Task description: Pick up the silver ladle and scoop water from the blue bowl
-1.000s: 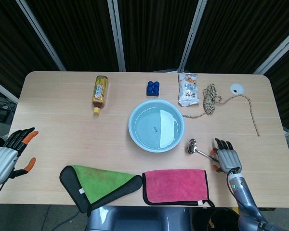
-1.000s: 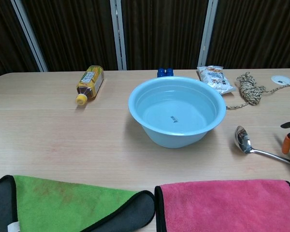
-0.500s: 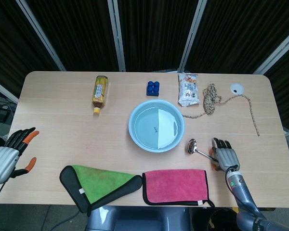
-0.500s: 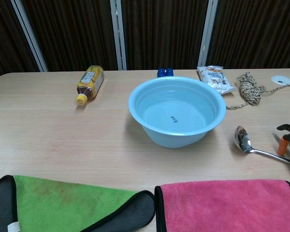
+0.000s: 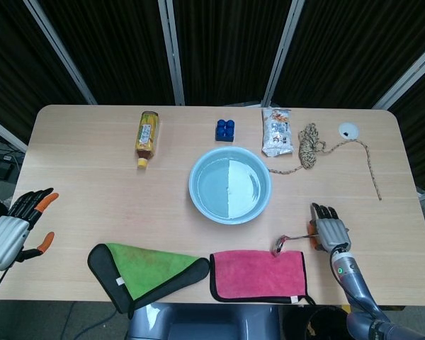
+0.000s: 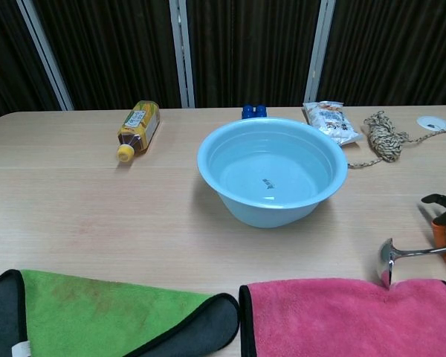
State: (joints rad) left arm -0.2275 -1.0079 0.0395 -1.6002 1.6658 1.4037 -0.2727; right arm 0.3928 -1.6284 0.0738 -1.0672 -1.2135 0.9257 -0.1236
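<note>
R hand (image 5: 330, 231) sits at table's (image 5: 92, 177) 4 o'clock, fingers closed on handle of ladle (image 5: 287, 240); ladle's lifted, handle approx level, cup at far edge of pink cloth (image 5: 258, 275), tipped on its side in chest view (image 6: 387, 260). Bowl (image 5: 230, 185) w/ water at centre, well apart from ladle, toward 10 o'clock of it. L hand (image 5: 13, 230) off table's 8 o'clock edge, fingers spread, holding nothing. Green cloth (image 5: 143, 273) at 7. Bottle (image 5: 146, 137) on its side at 11, blue block (image 5: 225, 129) at 12, snack bag (image 5: 277, 131) and rope (image 5: 313, 147) at 1–2.
</note>
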